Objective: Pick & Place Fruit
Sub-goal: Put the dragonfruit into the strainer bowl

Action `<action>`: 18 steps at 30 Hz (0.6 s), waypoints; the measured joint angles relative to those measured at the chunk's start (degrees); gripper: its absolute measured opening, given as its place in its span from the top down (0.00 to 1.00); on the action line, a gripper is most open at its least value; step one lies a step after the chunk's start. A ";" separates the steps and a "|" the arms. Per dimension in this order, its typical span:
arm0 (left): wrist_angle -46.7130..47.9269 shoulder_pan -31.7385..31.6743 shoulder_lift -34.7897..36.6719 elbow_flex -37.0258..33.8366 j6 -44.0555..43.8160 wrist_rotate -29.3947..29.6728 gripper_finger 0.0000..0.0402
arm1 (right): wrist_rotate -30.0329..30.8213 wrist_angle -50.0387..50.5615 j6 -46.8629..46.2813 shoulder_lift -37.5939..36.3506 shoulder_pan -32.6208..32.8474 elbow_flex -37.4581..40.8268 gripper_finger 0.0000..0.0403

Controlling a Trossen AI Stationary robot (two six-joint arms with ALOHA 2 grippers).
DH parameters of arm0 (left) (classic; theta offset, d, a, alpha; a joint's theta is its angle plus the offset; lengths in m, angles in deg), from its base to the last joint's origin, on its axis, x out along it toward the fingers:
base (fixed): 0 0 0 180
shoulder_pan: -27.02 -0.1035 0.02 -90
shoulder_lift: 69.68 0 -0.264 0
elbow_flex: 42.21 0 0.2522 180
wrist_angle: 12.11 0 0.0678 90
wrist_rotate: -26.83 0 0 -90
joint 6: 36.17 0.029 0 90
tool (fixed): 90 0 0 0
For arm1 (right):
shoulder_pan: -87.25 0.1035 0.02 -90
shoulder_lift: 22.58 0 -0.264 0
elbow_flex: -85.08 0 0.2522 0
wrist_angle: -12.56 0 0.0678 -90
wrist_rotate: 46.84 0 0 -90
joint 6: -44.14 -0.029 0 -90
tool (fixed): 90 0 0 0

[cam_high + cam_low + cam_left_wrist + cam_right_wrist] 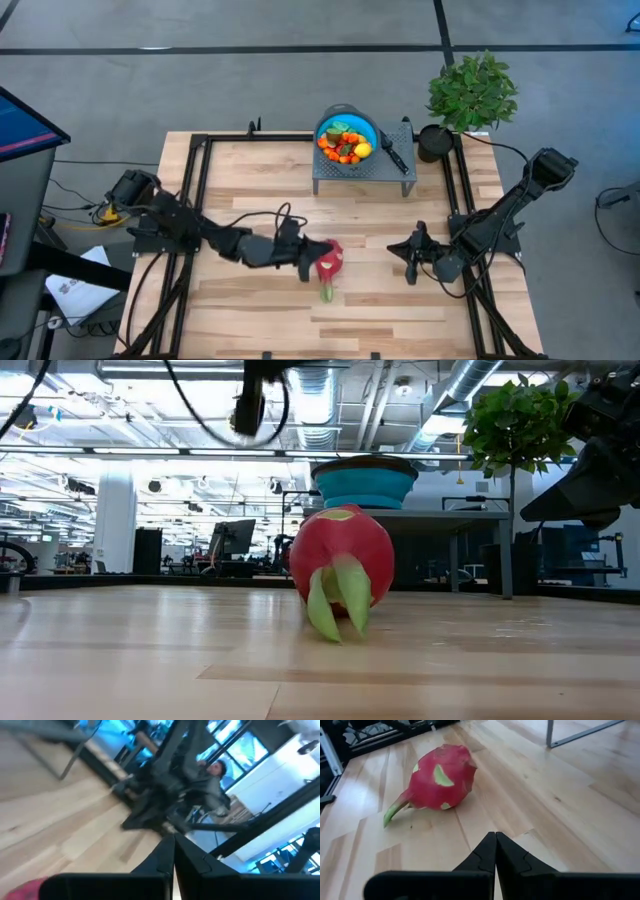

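The pink-red dragon fruit [329, 262] lies on its side mid-table, its green tips [338, 605] toward the near edge; it also shows in the right wrist view [440, 779]. My left gripper [312, 255] hangs shut just left of the fruit and above it, touching nothing. In the left wrist view its fingers [174, 855] are together and a sliver of the fruit [25, 887] shows below. My right gripper [398, 250] is shut to the fruit's right, pointing at it from a distance [495, 851]. A blue bowl [367, 124] of small fruits [345, 145] stands on a grey stand at the far edge.
A black-handled knife [394, 152] lies on the grey stand [330, 176] beside the bowl. A potted plant [470, 92] stands at the far right corner. Black frame rails [196, 190] run along the table's left and right sides. Bare wood lies between the fruit and the stand.
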 joint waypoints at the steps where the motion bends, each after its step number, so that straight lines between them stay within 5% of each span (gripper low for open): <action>1: 0.11 1.07 0.00 1.18 1.22 1.35 1.00 | -0.49 0.00 -0.18 -0.01 0.03 0.00 1.00; 11: 1.82 7.87 -7.31 16.49 8.85 7.16 1.00 | -2.41 0.31 -0.14 0.00 0.03 0.01 1.00; 18: 13.01 7.87 -18.13 27.64 0.59 8.01 1.00 | -2.38 0.56 0.01 0.00 -0.08 0.02 1.00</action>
